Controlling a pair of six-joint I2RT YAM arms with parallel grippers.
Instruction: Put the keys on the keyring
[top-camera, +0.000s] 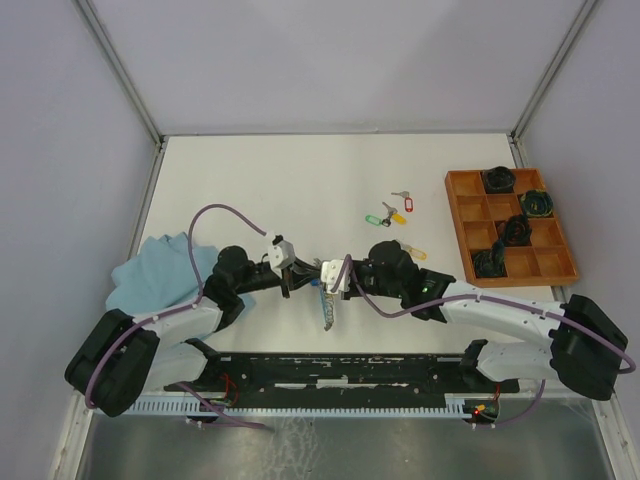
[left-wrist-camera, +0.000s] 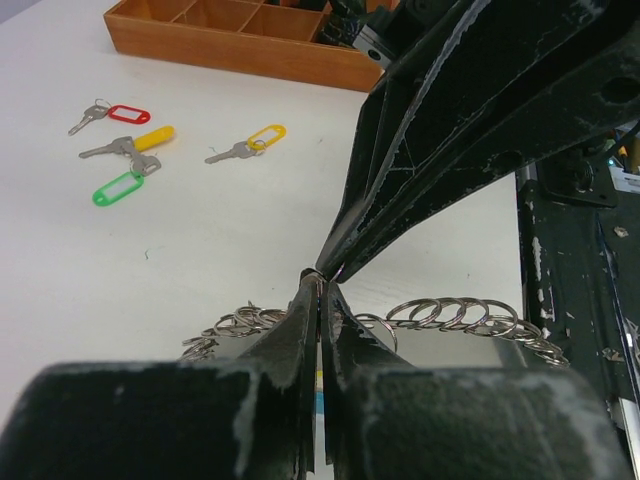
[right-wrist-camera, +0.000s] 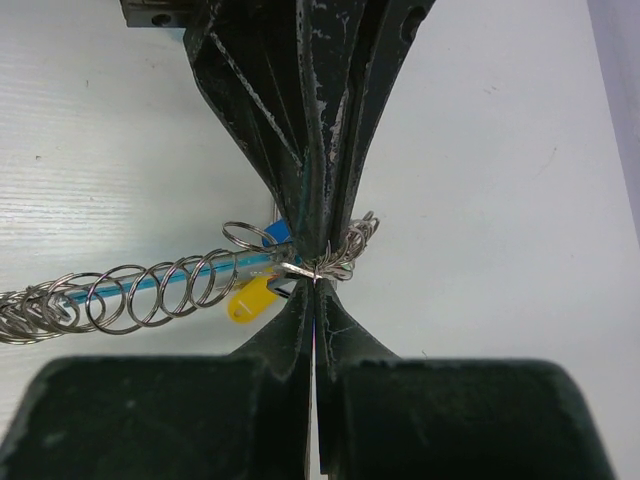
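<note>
keyring (right-wrist-camera: 170, 285) held between our two grippers, mid-table
on the left we see a blue cloth (top-camera: 150, 272); our left gripper (left-wrist-camera: 319, 283) and right gripper (right-wrist-camera: 313, 287) meet tip to tip, both clamped on the ring's wire beside a yellow tag (right-wrist-camera: 250, 300); loose keys (top-camera: 397, 215) lie farther back, and a wooden tray (top-camera: 468, 210) sits far right.

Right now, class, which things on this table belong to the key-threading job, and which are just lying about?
Job: keyring, pinched by left gripper and right gripper; loose tagged keys.
Lying about: blue cloth; wooden tray; dark coiled bundles in it.
</note>
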